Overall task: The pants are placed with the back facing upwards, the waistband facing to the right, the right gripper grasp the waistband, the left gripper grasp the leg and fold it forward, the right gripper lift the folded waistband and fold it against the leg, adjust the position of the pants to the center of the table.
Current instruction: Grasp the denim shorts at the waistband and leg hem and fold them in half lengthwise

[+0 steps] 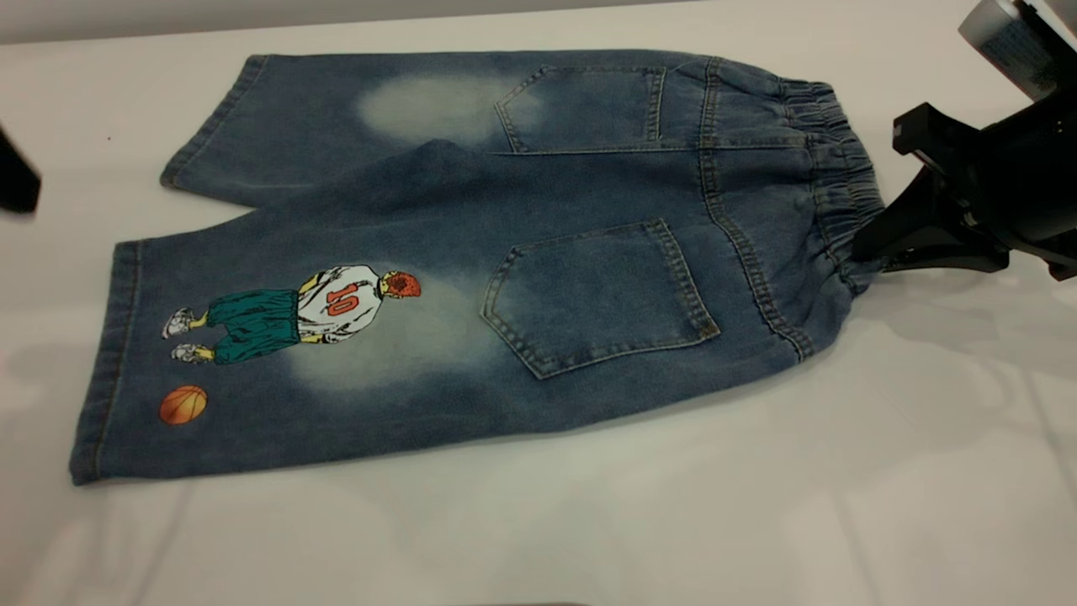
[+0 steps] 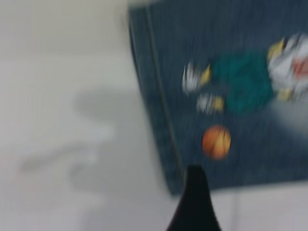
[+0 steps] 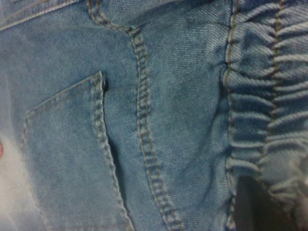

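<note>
The pants (image 1: 538, 252) lie flat on the table (image 1: 841, 471), back pockets up. The ruffled waistband (image 1: 837, 168) points right. The printed leg (image 1: 278, 353), with its player and orange basketball, is the near one, and in the left wrist view the leg (image 2: 231, 86) has its hem corner close to one black finger (image 2: 195, 202). My left gripper (image 1: 17, 181) shows only as a dark sliver at the exterior view's left edge, off the cloth and open. My right gripper (image 1: 867, 248) is shut on the waistband's near corner; waistband folds (image 3: 269, 120) drape over its finger (image 3: 250, 202).
The plain leg (image 1: 336, 118) with a faded patch lies on the far side. Bare white tabletop surrounds the pants on the near side and to the left. The right arm's body (image 1: 1010, 185) hangs just beyond the waistband.
</note>
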Robot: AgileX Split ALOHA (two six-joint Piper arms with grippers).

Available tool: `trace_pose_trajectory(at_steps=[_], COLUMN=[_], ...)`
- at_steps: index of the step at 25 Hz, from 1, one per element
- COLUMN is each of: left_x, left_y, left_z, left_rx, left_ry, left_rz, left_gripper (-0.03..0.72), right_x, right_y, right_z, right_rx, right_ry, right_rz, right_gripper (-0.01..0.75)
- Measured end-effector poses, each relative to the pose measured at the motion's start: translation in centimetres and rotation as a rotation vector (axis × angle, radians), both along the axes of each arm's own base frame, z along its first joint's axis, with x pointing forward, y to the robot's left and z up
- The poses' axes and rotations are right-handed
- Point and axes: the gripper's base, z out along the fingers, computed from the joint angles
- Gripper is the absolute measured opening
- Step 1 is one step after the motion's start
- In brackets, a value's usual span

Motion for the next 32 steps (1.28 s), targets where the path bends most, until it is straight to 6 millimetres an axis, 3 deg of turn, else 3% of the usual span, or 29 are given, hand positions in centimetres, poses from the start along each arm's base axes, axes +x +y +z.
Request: trace_pose_trajectory(at_steps=[9,25,32], left_x=[0.5,2.5,2.6], left_y=[0.6,0.3,-2.0], left_z=[-5.2,-11.3,-13.3], left_rx=[0.079,0.056,0.067], left_ry=[0.278,0.316,0.325], left_rz=[0.062,0.106,0.020], left_gripper=[0.516,0.516,0.516], right_x=[-0.1,-0.2,-0.2], right_y=[0.0,0.0,0.0], right_z=[0.0,-0.1,-0.1], right_rx=[-0.005,-0.011,-0.011], right_ry=[0.000,0.001,0.001], right_rz=[0.016,0.034,0.035], right_gripper=[0.030,0.033,0.034])
